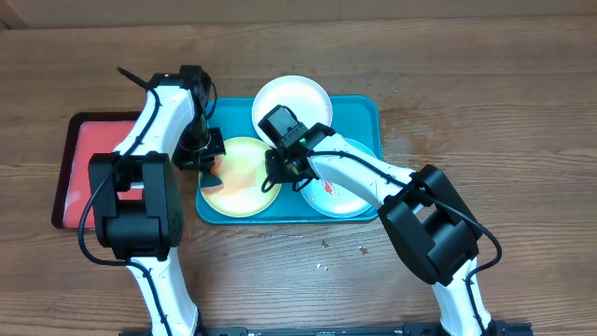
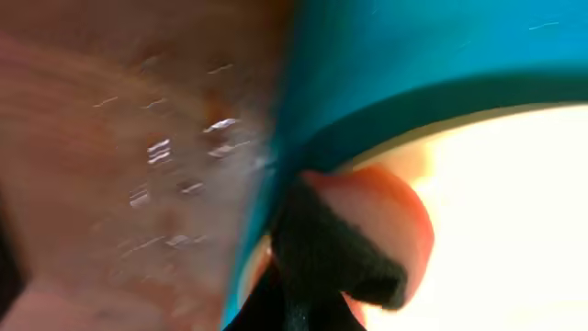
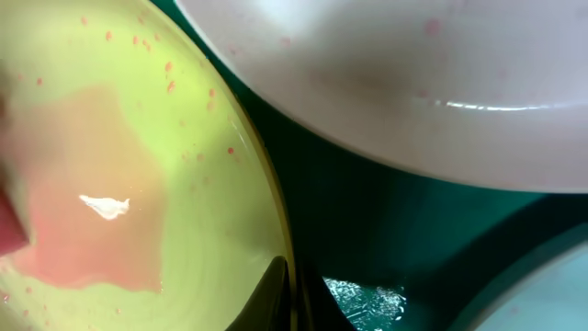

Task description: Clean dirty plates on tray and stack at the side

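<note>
We see both arms reaching out and bending down over the tray [image 1: 366, 112]. The left gripper [image 1: 207, 157] hangs at the tray's left rim with an orange-pink lump [image 2: 390, 216] against its fingers, but blur keeps us from telling whether they pinch it. The right gripper [image 1: 283, 168] sits at the right edge of the yellow-green plate [image 1: 244, 182]; its grip we cannot tell either. That plate carries a pink smear. In the tray, the aqua plate [image 1: 340, 198] lies nearest and the white plate [image 1: 297, 98] farthest, overlapping the far rim.

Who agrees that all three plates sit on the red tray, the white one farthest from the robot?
Wrong tray. The overhead view shows all three plates on the teal tray, the white one farthest from the robot. The red tray lies beside it.
</note>
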`<state>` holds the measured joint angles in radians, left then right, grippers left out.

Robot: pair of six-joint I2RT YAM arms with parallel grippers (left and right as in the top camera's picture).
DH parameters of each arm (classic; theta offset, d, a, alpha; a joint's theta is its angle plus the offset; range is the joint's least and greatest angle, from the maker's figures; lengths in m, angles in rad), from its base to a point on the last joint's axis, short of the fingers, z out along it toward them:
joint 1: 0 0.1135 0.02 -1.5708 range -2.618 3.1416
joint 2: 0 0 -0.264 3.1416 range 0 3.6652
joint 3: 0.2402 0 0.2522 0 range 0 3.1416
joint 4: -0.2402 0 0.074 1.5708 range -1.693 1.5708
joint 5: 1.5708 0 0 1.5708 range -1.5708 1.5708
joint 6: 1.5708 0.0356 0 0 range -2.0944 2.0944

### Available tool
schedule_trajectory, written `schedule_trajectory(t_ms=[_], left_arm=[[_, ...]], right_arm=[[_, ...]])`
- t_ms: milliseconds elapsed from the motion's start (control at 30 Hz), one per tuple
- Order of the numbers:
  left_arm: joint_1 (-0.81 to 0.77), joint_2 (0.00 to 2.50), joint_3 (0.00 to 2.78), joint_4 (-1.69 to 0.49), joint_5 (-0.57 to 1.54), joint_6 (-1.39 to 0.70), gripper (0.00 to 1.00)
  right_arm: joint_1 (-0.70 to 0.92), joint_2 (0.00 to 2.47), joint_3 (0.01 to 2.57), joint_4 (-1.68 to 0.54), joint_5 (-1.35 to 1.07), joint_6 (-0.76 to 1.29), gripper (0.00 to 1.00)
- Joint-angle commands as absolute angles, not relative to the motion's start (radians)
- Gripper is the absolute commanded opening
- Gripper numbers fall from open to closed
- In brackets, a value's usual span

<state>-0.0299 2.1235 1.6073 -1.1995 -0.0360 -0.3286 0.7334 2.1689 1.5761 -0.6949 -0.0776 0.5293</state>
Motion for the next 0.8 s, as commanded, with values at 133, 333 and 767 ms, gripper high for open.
schedule_trajectory(t_ms=[133, 333, 767], left_arm=[[-0.057, 2.119, 1.517, -1.071, 0.397, -0.186, 0.04], [-0.081, 2.120, 1.414, -1.029, 0.301, -0.192, 0.04], [0.022, 2.114, 1.663, -1.314, -0.145, -0.420, 0.04]], right_arm=[[0.729, 2.170, 1.570, -0.691, -0.061, 0.528, 0.04], [0.729, 2.170, 1.570, -0.693, -0.061, 0.528, 0.04], [0.729, 2.170, 1.570, -0.698, -0.061, 0.523, 0.04]])
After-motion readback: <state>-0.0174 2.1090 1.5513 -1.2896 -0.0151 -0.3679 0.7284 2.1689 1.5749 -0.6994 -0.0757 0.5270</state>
